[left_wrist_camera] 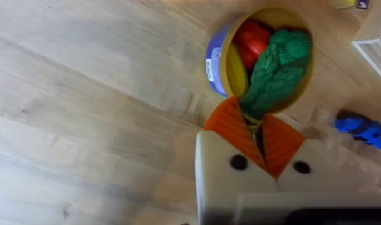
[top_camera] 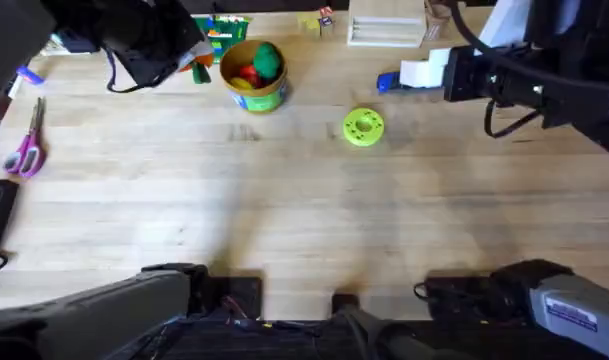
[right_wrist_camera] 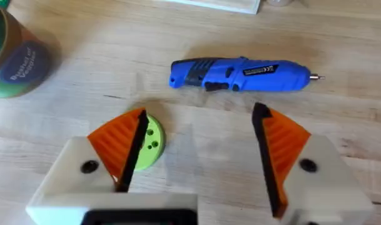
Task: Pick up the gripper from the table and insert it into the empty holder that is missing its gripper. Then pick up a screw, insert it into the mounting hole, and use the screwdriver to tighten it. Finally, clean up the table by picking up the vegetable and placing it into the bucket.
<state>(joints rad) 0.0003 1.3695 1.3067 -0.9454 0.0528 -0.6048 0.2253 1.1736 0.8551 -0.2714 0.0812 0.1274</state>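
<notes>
Dark-green, the vegetable (left_wrist_camera: 274, 69) hung pinched in my clenched left gripper (left_wrist_camera: 260, 128), its leafy end still outside the bucket (top_camera: 254, 75) at eleven o'clock on the table. My right gripper (right_wrist_camera: 199, 150) stood spread near the screwdriver (right_wrist_camera: 240, 74). Cleanup seemed nearly finished; next, let go over the bucket.

Yellowish bucket (top_camera: 255, 88) with red and green toys, lime-green disc (top_camera: 363, 127) right of it, pink-handled scissors (top_camera: 27, 150) far left.

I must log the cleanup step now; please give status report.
Left end effector shut beside bucket. Vegetable still held outside bucket. Right end effector open over lime disc, near screwdriver.
</notes>
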